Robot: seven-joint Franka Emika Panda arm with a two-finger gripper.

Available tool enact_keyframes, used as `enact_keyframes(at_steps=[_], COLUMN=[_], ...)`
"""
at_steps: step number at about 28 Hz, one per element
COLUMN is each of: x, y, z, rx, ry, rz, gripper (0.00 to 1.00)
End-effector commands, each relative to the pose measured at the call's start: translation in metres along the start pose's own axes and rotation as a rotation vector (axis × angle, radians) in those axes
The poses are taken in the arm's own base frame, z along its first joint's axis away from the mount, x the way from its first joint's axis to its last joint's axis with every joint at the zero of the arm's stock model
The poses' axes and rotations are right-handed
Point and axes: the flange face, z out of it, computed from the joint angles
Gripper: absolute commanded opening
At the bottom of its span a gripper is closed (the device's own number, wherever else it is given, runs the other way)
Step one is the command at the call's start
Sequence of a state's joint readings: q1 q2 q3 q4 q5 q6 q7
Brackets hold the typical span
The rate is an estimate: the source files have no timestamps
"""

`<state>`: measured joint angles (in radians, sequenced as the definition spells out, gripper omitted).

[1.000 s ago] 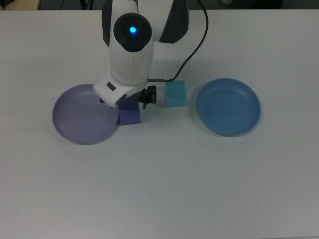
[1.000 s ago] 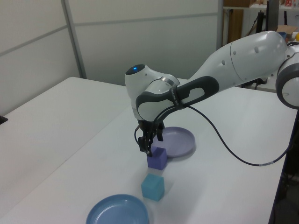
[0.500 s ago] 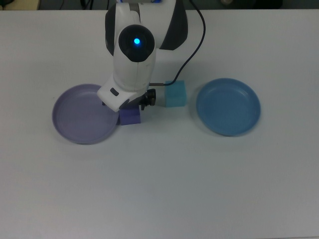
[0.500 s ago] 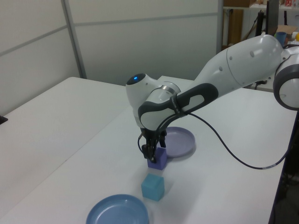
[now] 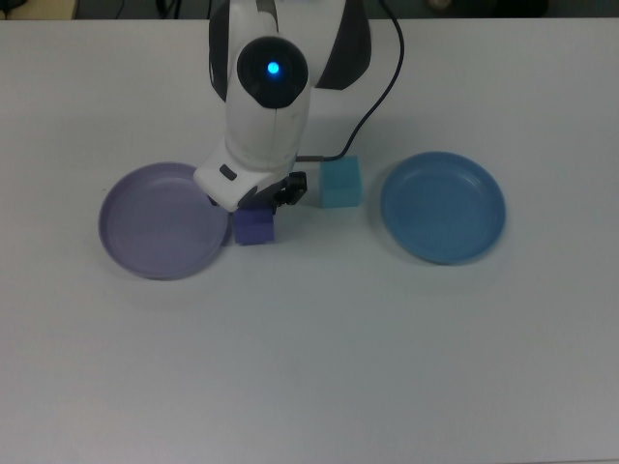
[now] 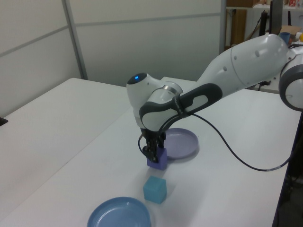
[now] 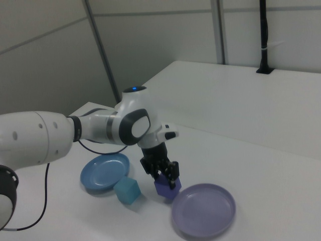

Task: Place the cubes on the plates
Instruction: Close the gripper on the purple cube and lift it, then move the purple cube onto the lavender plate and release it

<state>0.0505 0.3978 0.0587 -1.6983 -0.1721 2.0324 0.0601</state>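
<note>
Gripper [image 6: 154,152]: has come down over the last second from just above the purple cube [image 6: 157,159] to the cube's own level. In the left view and the right view the fingers now straddle the cube's sides. Whether they are pressing it or merely flanking it, I cannot tell.

Purple cube: on the table [image 5: 309,367], just beside the rim of the lavender plate [image 5: 155,220], on the top view's right of it. Slightly farther from the plate than a second ago, and partly hidden under the wrist in the top view.

Turquoise cube [image 5: 340,183]: on the table between the purple cube and the blue plate [image 5: 443,206]; unmoved, untouched.

Lavender plate: nothing on it. Position unchanged.

Blue plate: nothing on it. Position unchanged.

Cable [image 5: 372,101]: trails from the arm across the table behind the turquoise cube.

Reading: the descent looks finished and the grasp of the purple cube is the step in hand. Neither cube is on a plate yet, so the task is at an early stage. The nearest landing spot is the lavender plate; a short lift and sideways carry should do.
</note>
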Motion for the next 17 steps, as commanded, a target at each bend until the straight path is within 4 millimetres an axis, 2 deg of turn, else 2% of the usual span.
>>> enact_keyframes(at_steps=[1,5,6,7,10,13,17], x=[-0.011,-0.01,-0.011,-0.012,-0.013,-0.013,-0.016], y=[-0.001,0.024,0.035,0.057,0.088,0.106,0.12], z=[-0.035,-0.028,-0.025,-0.019,-0.013,0.0,0.006], rx=[0.02,0.018,0.019,0.021,0.02,0.02,0.017], ry=[0.024,0.019,0.016,0.012,0.02,0.029,0.021], rz=[0.001,-0.001,0.005,0.018,0.04,0.058,0.075], gripper=[0.19,0.19,0.2,0.2,0.22,0.24,0.27])
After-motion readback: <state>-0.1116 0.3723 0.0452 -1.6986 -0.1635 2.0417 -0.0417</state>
